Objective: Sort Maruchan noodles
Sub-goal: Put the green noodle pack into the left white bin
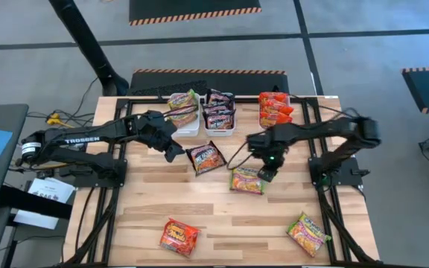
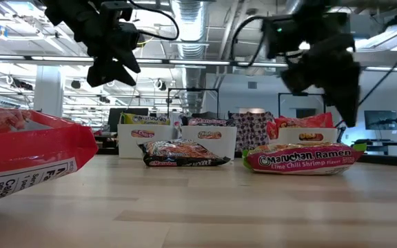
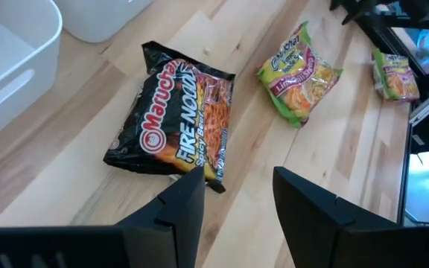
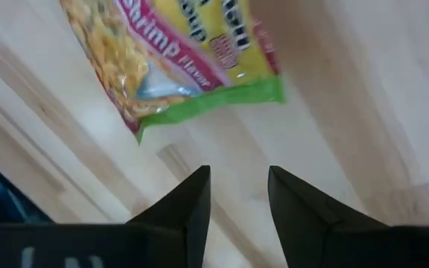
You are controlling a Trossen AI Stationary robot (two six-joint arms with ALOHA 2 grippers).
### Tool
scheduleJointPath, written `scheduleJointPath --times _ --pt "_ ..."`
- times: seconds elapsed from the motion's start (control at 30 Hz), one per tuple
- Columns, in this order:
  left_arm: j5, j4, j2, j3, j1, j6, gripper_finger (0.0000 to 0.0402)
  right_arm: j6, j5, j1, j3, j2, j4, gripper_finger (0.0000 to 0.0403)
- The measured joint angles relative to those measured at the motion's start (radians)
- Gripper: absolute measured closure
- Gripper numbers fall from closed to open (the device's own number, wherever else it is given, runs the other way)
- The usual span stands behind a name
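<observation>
Several Maruchan packets lie flat on the wooden table. A black Fire Noodle packet (image 1: 205, 158) (image 3: 176, 119) is at mid-table, and a green-yellow Lime Chili Shrimp packet (image 1: 246, 180) (image 4: 177, 52) lies right of it. A red packet (image 1: 179, 237) and another green-yellow packet (image 1: 308, 233) lie near the near edge. My left gripper (image 1: 173, 152) (image 3: 237, 179) hangs open above the table, just left of the black packet. My right gripper (image 1: 267, 175) (image 4: 238, 175) hangs open in the air over the right edge of the mid-table green-yellow packet. Neither gripper touches anything.
Three white trays stand along the far edge. The left tray (image 1: 191, 125) holds green-yellow packets, the middle one (image 1: 222, 130) black packets, and the right one is covered by red packets (image 1: 274, 110). In the low view the near red packet (image 2: 19, 151) fills the left foreground.
</observation>
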Motion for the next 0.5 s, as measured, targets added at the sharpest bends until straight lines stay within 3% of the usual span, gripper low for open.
scheduleJointPath --times 0.27,0.37,0.5 --pt "-0.034 0.008 0.0 0.0 0.0 0.019 0.0255 0.167 0.001 -0.016 -0.238 -0.288 0.417 0.025" --pt "-0.035 0.016 0.0 0.0 0.0 0.022 0.0255 0.173 0.004 -0.035 -0.276 -0.292 0.547 0.0247" --pt "-0.035 0.016 0.0 0.0 0.0 0.022 0.0255 0.124 0.003 -0.058 -0.274 -0.232 0.581 0.0235"
